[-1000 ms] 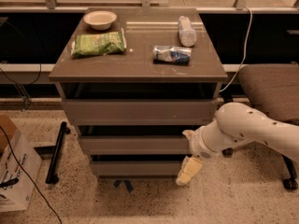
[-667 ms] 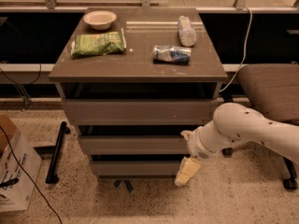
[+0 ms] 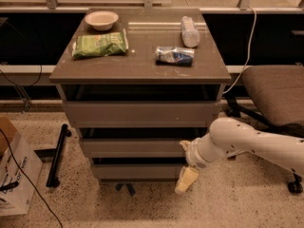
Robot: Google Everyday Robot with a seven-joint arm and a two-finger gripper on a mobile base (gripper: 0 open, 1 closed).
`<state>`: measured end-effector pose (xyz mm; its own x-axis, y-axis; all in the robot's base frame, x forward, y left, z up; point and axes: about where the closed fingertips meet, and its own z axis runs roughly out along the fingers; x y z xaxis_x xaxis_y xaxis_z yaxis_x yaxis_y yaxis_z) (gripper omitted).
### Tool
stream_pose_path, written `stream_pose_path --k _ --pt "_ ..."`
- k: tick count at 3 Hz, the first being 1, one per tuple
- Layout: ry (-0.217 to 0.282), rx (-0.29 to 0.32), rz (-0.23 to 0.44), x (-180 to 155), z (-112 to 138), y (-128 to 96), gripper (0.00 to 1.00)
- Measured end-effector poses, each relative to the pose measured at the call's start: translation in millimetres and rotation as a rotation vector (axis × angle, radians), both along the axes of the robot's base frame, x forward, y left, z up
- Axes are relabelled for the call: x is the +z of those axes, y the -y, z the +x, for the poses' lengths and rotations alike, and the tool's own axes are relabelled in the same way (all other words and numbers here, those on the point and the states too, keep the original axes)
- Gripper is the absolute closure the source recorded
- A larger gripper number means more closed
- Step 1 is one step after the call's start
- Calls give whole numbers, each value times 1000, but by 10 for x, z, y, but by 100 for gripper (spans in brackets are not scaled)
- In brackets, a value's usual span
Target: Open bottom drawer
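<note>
The bottom drawer [image 3: 135, 171] is the lowest of three grey-brown drawers in the cabinet; its plain flat front looks flush with the cabinet. My gripper [image 3: 186, 179] hangs from the white arm [image 3: 237, 141] that comes in from the right. It sits at the right end of the bottom drawer's front, its cream-coloured tip pointing down towards the floor. The middle drawer [image 3: 133, 147] and the top drawer [image 3: 140, 113] lie above it.
On the cabinet top [image 3: 142, 65] lie a bowl [image 3: 101, 19], a green chip bag [image 3: 100, 43], a blue-and-silver can [image 3: 175, 55] and a plastic bottle [image 3: 190, 31]. A chair [image 3: 273, 94] stands to the right. A cardboard box [image 3: 14, 175] and a black bar [image 3: 57, 155] are on the floor at left.
The gripper has shifted slightly at the right end of the bottom drawer. The drawers have not visibly moved.
</note>
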<state>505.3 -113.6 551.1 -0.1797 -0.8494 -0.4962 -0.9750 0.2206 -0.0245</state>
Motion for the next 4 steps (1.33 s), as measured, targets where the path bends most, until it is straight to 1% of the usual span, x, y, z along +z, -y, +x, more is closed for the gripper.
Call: stream_pose_path --k 1,2,3,4 --pt "17 14 4 -407 67 69 0" --pt "40 -6 12 -838 226 146 0" --pt "42 -37 23 -1277 394 270 0" --pt "22 -68 30 -1707 546 414 0"
